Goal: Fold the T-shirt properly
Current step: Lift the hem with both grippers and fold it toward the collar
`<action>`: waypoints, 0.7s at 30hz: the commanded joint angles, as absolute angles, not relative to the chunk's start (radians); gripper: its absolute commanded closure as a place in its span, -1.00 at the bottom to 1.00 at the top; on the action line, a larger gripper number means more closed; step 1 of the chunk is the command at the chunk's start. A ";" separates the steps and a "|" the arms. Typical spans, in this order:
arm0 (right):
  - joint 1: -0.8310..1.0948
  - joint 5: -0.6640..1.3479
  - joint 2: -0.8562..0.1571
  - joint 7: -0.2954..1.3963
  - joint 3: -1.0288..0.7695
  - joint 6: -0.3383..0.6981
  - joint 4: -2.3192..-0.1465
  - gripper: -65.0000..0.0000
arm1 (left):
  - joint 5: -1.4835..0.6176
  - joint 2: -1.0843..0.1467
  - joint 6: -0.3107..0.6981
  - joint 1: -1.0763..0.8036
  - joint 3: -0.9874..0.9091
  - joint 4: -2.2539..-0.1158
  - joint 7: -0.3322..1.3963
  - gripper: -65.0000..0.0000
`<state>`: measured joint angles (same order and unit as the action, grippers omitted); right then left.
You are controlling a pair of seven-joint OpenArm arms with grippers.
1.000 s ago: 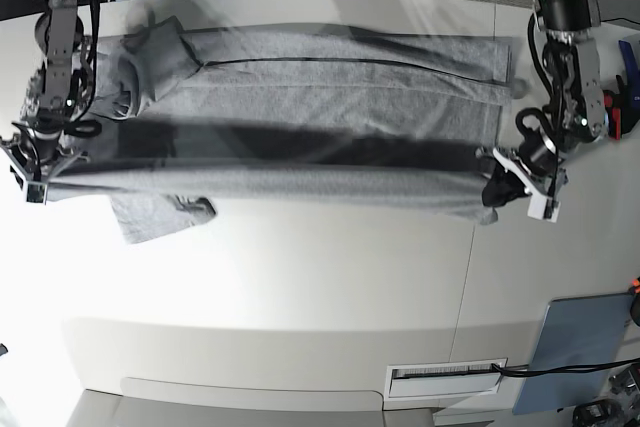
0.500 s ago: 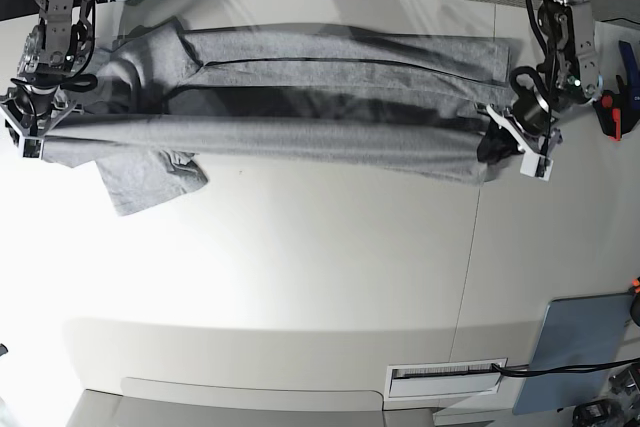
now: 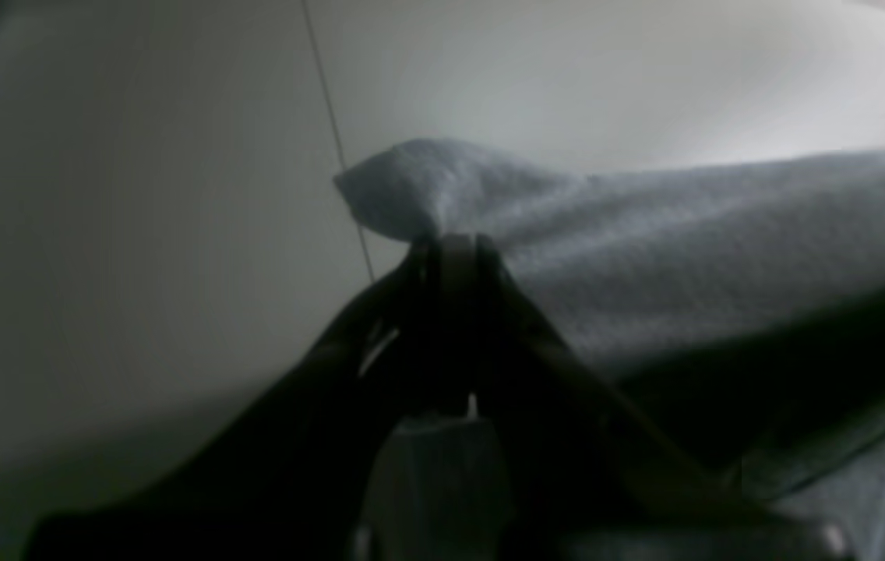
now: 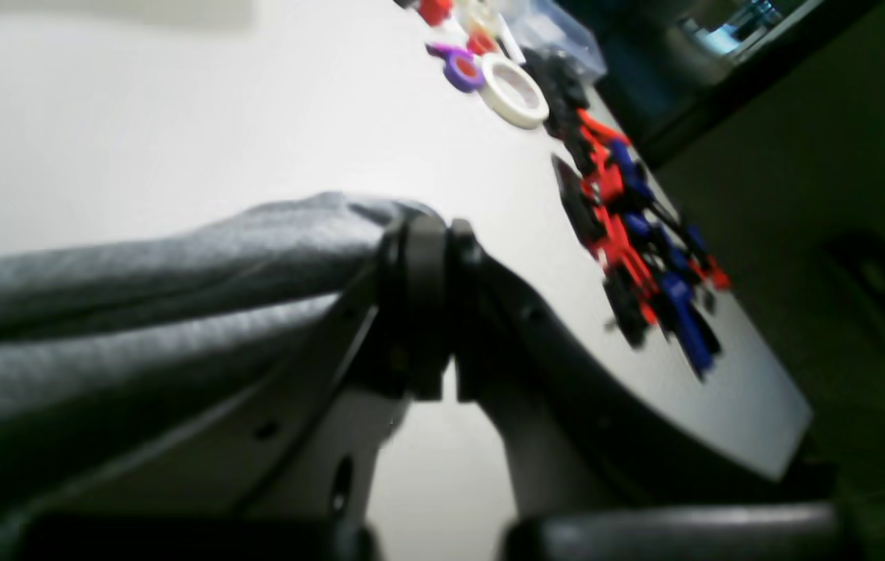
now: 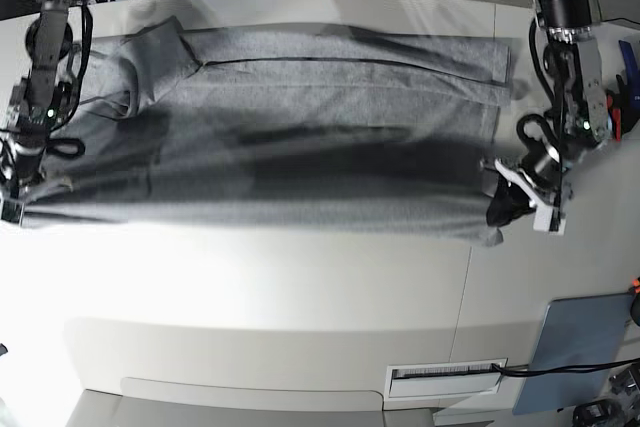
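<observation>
The heather-grey T-shirt lies stretched sideways across the white table, folded lengthwise, with a sleeve bunched at the back left. My left gripper is shut on the shirt's front corner at the right end. In the left wrist view its jaws pinch a peak of grey cloth. My right gripper is shut on the front corner at the left end. The right wrist view shows it clamping rolled fabric. No print is visible.
Red and blue clamps and tape rolls lie at the table's edge beyond my right gripper. A blue-grey pad sits at the front right, more tools at the right edge. A table seam runs front to back.
Both grippers carried the held front edge toward the back, then pulled it forward past where it was. The sleeve that hung out at the front left no longer shows.
</observation>
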<state>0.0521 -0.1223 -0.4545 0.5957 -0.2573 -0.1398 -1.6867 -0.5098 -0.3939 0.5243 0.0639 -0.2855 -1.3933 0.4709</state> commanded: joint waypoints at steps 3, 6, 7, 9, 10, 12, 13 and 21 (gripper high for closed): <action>0.044 -0.139 -0.479 0.608 -0.269 -0.156 -1.703 1.00 | -0.517 -0.413 0.506 0.062 -0.293 -1.407 0.456 1.00; 0.096 -0.144 -0.478 0.614 -0.269 -0.149 -1.703 1.00 | -0.517 -0.410 0.507 0.023 -0.293 -1.407 0.452 1.00; 0.121 -0.144 -0.477 0.612 -0.269 -0.146 -1.703 1.00 | -0.517 -0.408 0.507 0.009 -0.293 -1.407 0.447 1.00; 0.171 -0.149 -0.474 0.601 -0.269 -0.146 -1.703 1.00 | -0.517 -0.407 0.507 -0.016 -0.293 -1.407 0.444 1.00; 0.194 -0.150 -0.472 0.597 -0.269 -0.146 -1.703 1.00 | -0.517 -0.407 0.506 -0.025 -0.293 -1.407 0.434 1.00; 0.224 -0.151 -0.463 0.594 -0.270 -0.146 -1.703 1.00 | -0.517 -0.407 0.507 -0.042 -0.293 -1.407 0.416 1.00; 0.234 -0.151 -0.456 0.594 -0.269 -0.147 -1.703 1.00 | -0.517 -0.407 0.507 -0.046 -0.294 -1.407 0.412 1.00; 0.284 -0.192 -0.384 0.596 -0.270 -0.147 -1.703 1.00 | -0.521 -0.396 0.526 -0.086 -0.349 -1.408 0.412 1.00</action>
<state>0.2916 -0.1726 -0.3630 0.6209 -0.2573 -0.1307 -1.6871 -0.5076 -0.3786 0.5289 -0.0948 -0.3393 -1.3914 0.4374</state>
